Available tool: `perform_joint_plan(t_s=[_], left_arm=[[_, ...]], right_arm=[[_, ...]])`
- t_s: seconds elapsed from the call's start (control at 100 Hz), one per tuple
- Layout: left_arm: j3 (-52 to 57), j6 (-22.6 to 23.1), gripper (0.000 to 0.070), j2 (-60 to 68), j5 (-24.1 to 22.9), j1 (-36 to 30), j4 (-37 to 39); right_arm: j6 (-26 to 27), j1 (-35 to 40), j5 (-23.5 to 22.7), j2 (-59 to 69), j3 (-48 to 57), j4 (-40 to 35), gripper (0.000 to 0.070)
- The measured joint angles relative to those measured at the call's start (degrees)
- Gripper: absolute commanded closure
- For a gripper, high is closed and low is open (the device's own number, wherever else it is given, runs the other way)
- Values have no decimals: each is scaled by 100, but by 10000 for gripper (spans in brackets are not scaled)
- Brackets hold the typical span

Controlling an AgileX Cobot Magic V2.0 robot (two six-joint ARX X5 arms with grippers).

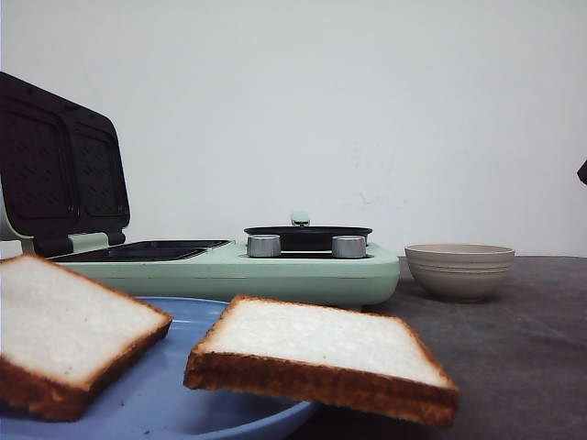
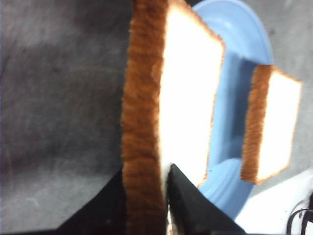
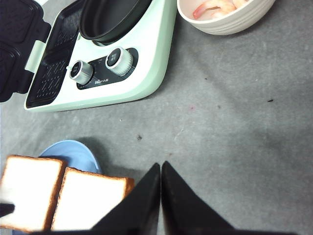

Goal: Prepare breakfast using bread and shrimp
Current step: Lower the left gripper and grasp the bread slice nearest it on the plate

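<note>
On the blue plate (image 1: 138,403), nearest the front cam, lie both slices of bread. Taking that plate as landmark: one slice (image 1: 64,330) sits on its left part, the other slice (image 1: 321,353) hangs out over its right rim, tilted, edge off the plate. In the left wrist view the left gripper (image 2: 164,205) has its dark fingers either side of a slice's brown crust (image 2: 142,122), jaws clamped on it, w/ the 2nd slice (image 2: 271,125) further across the plate (image 2: 244,58). Can't say for sure from these views which of the two slices that is.

Right gripper (image 3: 161,196) hangs over bare grey table (image 3: 234,127) just beside the plate (image 3: 73,149), jaws together, tips touching, nothing in them.

Beyond the plate stands the mint-green breakfast maker (image 1: 303,270): sandwich press lid (image 1: 60,170) up, plates exposed, small black pan (image 1: 307,236) on its hob side, two knobs (image 1: 263,246) in front. Past the machine's far end from the plate is the beige bowl (image 1: 459,270); the right wrist cam shows shrimp (image 3: 210,7) inside it, pink-white.

Step in hand, IMO: pick up 1st bread slice for the press. Early in the task, shrimp untouched, press plates (image 3: 49,81) bare.

Next move needs: lift clear of the plate rim w/o dragging the other slice, carry back to the open press, lay flat in one bay. Grip is on crust edge, so it may sag or tear.
</note>
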Motion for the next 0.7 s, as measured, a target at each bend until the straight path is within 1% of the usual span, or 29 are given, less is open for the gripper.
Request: perform_joint_plan(t_s=[0.29, 0.53, 0.7], left_arm=[[0, -20, 697, -225, -15, 0, -92], [0, -17, 697, -227, -267, 0, -256], [0, -17, 697, -229, -313, 0, -297]], right_arm=[[0, 0, -4, 0, 0, 0, 700], [0, 0, -35, 0, 0, -2, 700], [0, 0, -42, 0, 0, -2, 700]])
